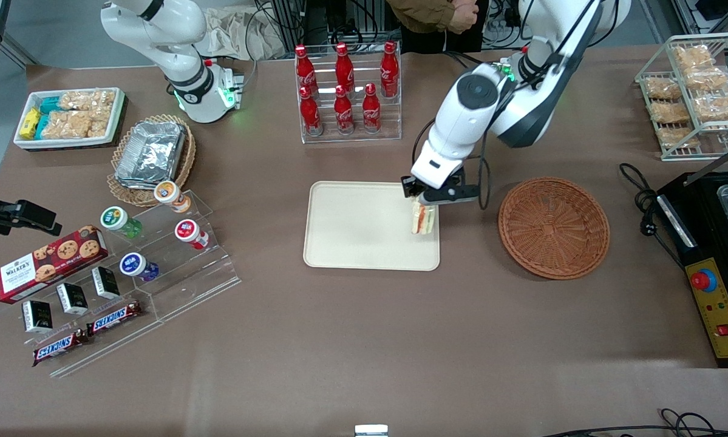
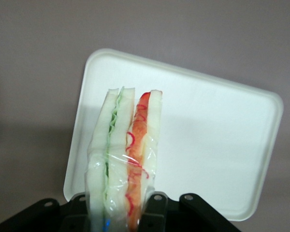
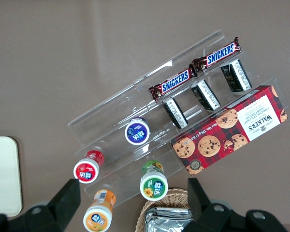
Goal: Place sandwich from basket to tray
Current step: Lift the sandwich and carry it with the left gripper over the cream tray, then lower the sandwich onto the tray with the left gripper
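With the sandwich [image 1: 423, 220] clamped upright between its fingers, the hand [image 1: 425, 203] hangs over the edge of the tray [image 1: 351, 243] nearest the basket [image 1: 554, 227], which sits empty on the desk [image 1: 364, 340]. The carry looks nearly done; I judge the next move is to lower onto the tray, then release.

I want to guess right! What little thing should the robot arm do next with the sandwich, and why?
Probably lower it a little and let go. The gripper holds the wrapped sandwich over the tray's edge nearest the basket, which is empty. Whether it touches the tray yet is unclear.
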{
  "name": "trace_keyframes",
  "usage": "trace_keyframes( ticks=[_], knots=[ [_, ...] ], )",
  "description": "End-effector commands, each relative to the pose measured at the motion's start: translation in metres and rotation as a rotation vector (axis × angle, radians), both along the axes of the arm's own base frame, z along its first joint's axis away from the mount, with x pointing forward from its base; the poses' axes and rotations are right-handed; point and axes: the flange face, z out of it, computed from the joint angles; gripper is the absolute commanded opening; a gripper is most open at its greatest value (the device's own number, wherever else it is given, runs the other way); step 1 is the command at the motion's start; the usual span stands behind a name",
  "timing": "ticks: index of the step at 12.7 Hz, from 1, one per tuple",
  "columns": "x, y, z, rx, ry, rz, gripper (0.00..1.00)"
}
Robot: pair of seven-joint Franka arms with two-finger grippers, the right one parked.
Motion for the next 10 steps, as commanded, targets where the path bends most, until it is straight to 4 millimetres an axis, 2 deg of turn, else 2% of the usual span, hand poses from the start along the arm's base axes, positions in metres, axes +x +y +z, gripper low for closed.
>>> trace_keyframes(
  ticks=[1,5,8,9,10],
  knots=[
    [-0.003,-0.009,-0.044,0.039,0.003,-0.072,0.0],
    [-0.011,-0.011,-0.108,0.136,-0.018,-0.103,0.0],
    [-0.014,-0.014,-0.134,0.173,-0.058,-0.133,0.0],
    [-0.013,-0.015,-0.134,0.174,-0.064,-0.139,0.09],
    [-0.012,-0.015,-0.134,0.175,-0.068,-0.147,0.99]
  ],
)
